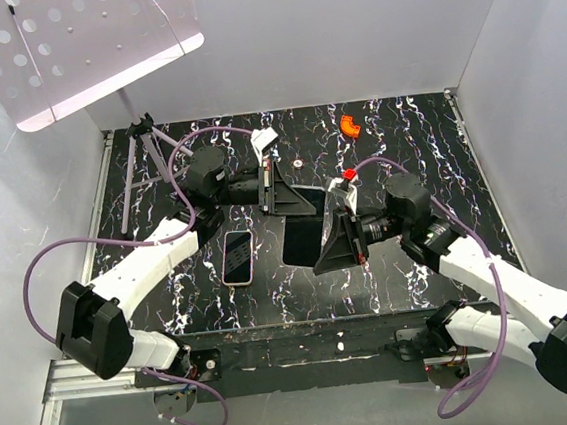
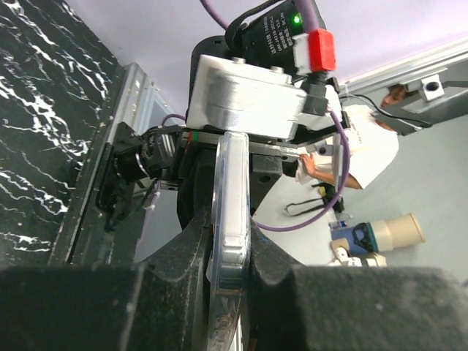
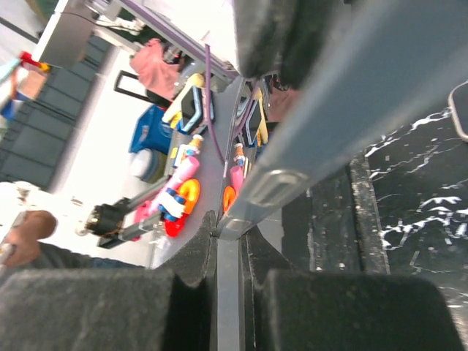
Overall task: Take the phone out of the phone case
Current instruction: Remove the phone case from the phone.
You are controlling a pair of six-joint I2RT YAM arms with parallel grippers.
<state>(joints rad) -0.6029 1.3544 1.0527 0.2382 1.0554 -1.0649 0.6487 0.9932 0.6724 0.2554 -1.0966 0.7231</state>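
A dark-screened phone in a clear phone case [image 1: 305, 228] hangs above the table between my two grippers. My left gripper [image 1: 287, 192] is shut on its far end. In the left wrist view the jaws [image 2: 230, 256] pinch the clear case's edge [image 2: 231, 183], which has a silvery side button. My right gripper [image 1: 338, 239] is shut on the near end. In the right wrist view its jaws [image 3: 228, 248] clamp the grey edge [image 3: 351, 124]. I cannot tell whether the phone has come away from the case anywhere.
A second phone with a pink rim [image 1: 238, 257] lies flat on the black marbled table [image 1: 408, 150], left of the held one. A small tripod [image 1: 142, 151] and a white part [image 1: 264, 138] stand at the back left. An orange piece [image 1: 350, 124] lies at the back.
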